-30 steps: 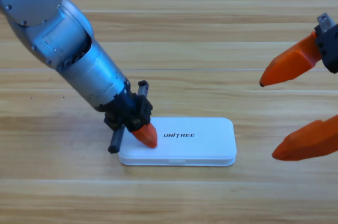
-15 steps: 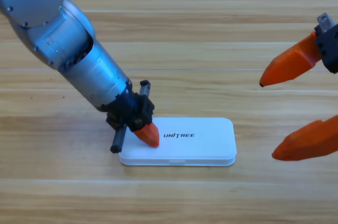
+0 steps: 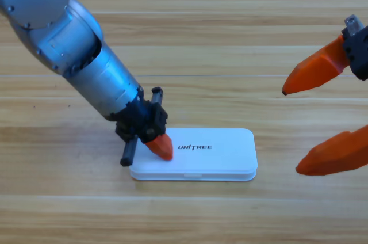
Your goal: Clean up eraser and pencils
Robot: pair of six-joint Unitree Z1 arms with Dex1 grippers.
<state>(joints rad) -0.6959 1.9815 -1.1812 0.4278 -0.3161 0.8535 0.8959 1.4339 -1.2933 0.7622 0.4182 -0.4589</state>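
The left arm comes down from the upper left corner, and the left end effector (image 3: pixel 159 146) rests its orange tip on the left end of the white case (image 3: pixel 213 155). It is clenched. The case lies closed on the wooden table (image 3: pixel 230 37), its lid down with the printed word up. The eraser and the pencils are not visible anywhere; the closed lid hides whatever is inside. At the right edge waits the right end effector (image 3: pixel 299 129), released, its two orange jaws wide apart, well away from the case.
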